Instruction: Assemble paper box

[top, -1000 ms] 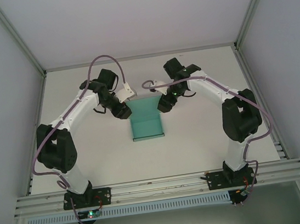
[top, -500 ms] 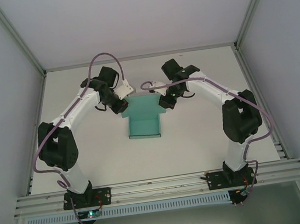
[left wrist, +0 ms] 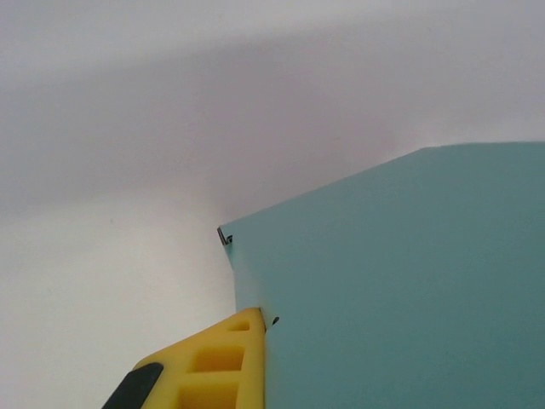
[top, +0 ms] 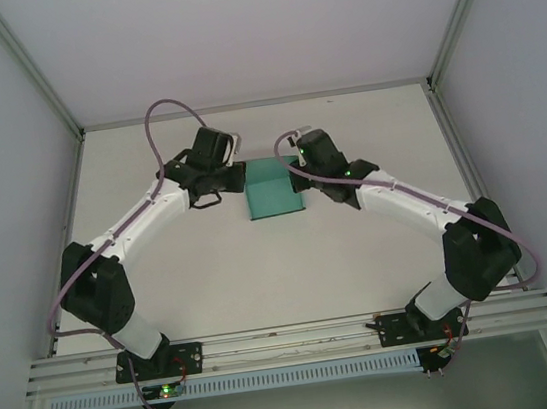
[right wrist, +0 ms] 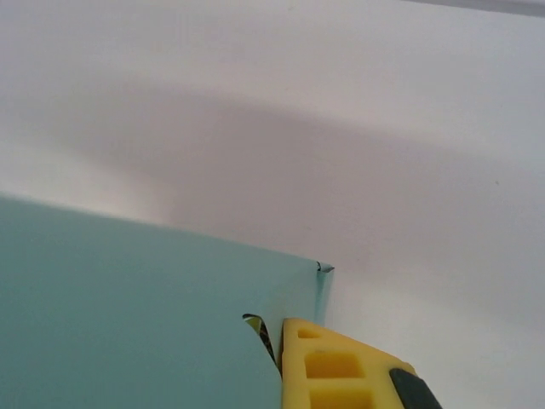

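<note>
Left jaws: pinched shut on the paper box (top: 274, 192) at its far left corner, with one yellow finger (left wrist: 223, 371) lying against the card's edge.
Right jaws: likewise closed on the far right corner, with a yellow finger (right wrist: 336, 371) tight beside the edge.
Paper box: a small teal rectangle in the far half of the surface (top: 382, 261), about midway between its left and right edges. I cannot tell whether it is resting or slightly lifted.
Weight: probably very light, so it should shift at the least nudge.
Stiffness: thin card, likely to bow across open panels and firmer along creases.
Finish: looks smooth and matte, so it may slide in a loose pinch.
Where to hold: edges close to corners or folds, as now, with gentle pressure.
Risk: uneven pulling between the arms could crease or tear it.
</note>
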Controlling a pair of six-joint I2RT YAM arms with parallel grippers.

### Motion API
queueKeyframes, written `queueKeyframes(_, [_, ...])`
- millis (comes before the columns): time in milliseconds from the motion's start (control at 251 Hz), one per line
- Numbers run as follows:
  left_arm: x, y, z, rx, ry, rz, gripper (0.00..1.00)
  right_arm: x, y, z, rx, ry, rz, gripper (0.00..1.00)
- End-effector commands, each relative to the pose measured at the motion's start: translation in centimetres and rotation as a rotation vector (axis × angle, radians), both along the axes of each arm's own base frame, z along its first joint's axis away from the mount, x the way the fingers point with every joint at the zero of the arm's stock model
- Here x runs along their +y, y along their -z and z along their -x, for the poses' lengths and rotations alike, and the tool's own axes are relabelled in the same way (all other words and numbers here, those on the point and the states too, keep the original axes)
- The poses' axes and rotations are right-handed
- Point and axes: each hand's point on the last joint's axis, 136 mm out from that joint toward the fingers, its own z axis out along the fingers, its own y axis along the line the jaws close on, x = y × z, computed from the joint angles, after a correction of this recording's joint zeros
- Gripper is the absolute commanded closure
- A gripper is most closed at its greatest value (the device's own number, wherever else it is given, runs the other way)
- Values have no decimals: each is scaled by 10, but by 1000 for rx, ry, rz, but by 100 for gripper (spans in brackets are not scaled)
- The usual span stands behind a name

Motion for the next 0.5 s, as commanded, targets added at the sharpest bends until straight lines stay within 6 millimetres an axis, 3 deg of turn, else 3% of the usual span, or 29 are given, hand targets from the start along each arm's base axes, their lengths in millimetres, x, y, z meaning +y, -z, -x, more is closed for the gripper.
queueKeyframes(0, [46,-3,-17,-6,-459,66,100,-16,-61,-35,-211,331,-347,100])
queueKeyframes(120, [41,-6,-23,-28,-576,179,100,2,-54,-38,-190,326,-348,100])
queueKeyframes(327, [42,-4,-24,-58,-713,218,100,25,-20,-37,-104,280,-359,100])
queueKeyframes(499, [25,10,-30,-57,-581,133,100,39,8,-32,-45,188,-269,100])
